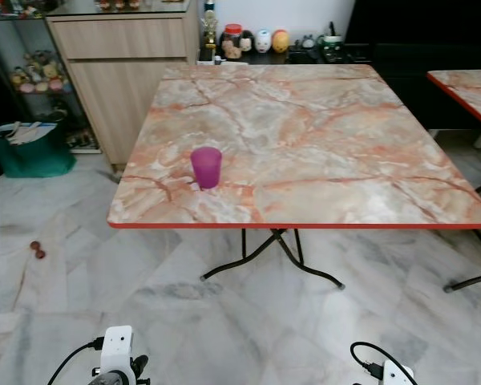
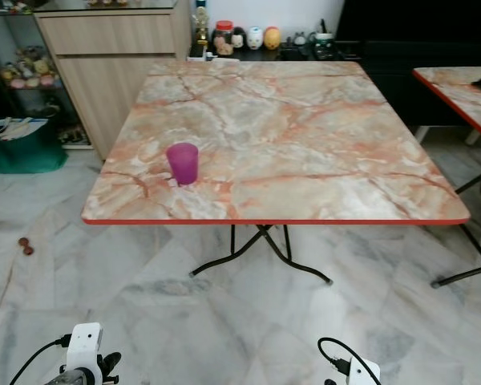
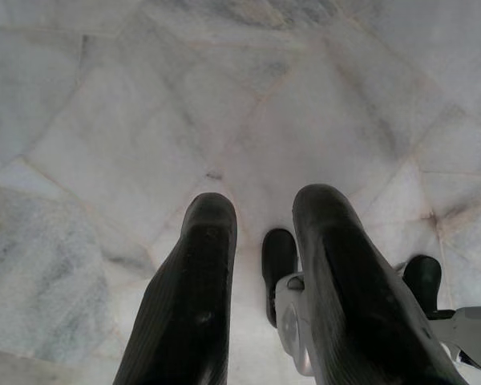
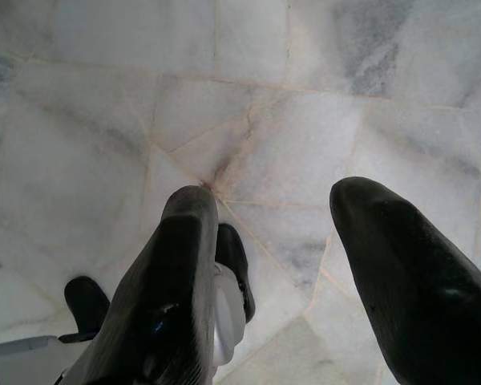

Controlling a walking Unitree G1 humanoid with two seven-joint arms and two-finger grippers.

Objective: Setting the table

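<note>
A purple plastic cup [image 1: 206,167] stands upright near the front left of a marble-patterned table [image 1: 329,152] with a red edge. Nothing else stands on the table top. Both arms hang low in front of the table, well short of it, with their white wrist housings at the bottom of the eye views. In the left wrist view my left gripper [image 3: 264,200] points down at the marble floor, its black fingers slightly apart and holding nothing. My right gripper [image 4: 274,192] hangs over the floor too, wide open and holding nothing.
Black folding legs [image 1: 272,257] spread under the table. A wooden cabinet [image 1: 116,72] stands at the back left, with a green bag [image 1: 32,148] beside it. Jars and figurines [image 1: 252,40] line a dark sideboard behind. A second table [image 1: 469,88] is at the right. A small red object [image 1: 37,249] lies on the floor.
</note>
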